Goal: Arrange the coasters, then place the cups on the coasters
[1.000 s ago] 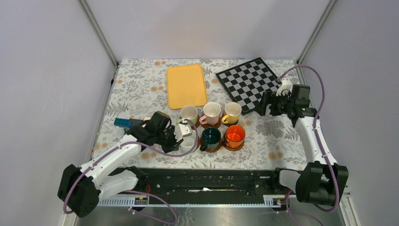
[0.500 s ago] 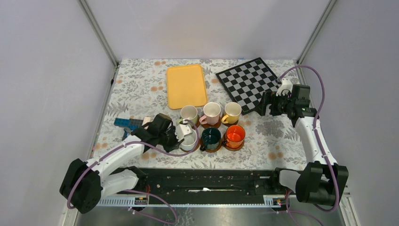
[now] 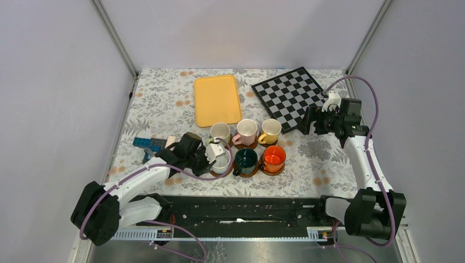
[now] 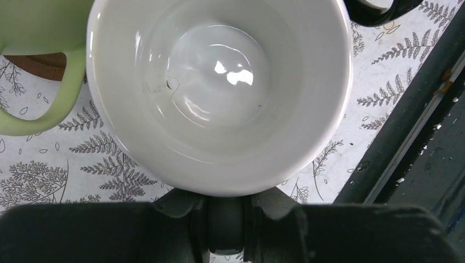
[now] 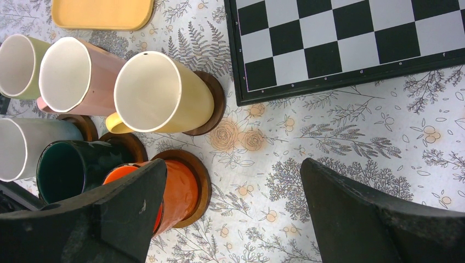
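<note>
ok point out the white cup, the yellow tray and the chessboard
white cup (image 4: 219, 82), left wrist view, inside bottom
yellow tray (image 3: 217, 100), top external view, flat middle
chessboard (image 5: 351, 38), right wrist view, playing surface

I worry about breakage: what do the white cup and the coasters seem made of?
The white cup: probably glazed ceramic; glossy inside with sharp light glints. The coasters: apparently wood, brown, dull-finished, with raised rims; grain not discernible.
</note>
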You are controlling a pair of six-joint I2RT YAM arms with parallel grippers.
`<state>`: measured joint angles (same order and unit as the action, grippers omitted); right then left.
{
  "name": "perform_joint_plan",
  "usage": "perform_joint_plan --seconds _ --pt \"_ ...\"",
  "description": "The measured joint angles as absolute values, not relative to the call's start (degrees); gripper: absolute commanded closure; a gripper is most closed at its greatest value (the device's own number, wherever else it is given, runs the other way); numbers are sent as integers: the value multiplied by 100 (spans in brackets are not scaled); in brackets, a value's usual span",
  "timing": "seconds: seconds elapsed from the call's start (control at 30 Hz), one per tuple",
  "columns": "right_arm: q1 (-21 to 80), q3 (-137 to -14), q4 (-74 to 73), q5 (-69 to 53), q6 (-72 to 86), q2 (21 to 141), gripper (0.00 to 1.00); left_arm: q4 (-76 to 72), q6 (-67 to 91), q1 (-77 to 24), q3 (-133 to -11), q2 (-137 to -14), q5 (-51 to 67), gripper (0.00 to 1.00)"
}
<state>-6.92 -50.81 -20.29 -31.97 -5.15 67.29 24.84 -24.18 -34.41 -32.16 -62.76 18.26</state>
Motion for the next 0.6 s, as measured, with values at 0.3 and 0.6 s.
perform_joint_plan --seconds 0.3,0.6 --pt "-692 -5081 -2029 -3194 -541 6729 2 2467 -2344 -3509 -3234 -6287 1774 44" --pt "-692 -5081 -2029 -3194 -578 6729 2 3208 -2906 -3402 -3544 -5835 2008 50"
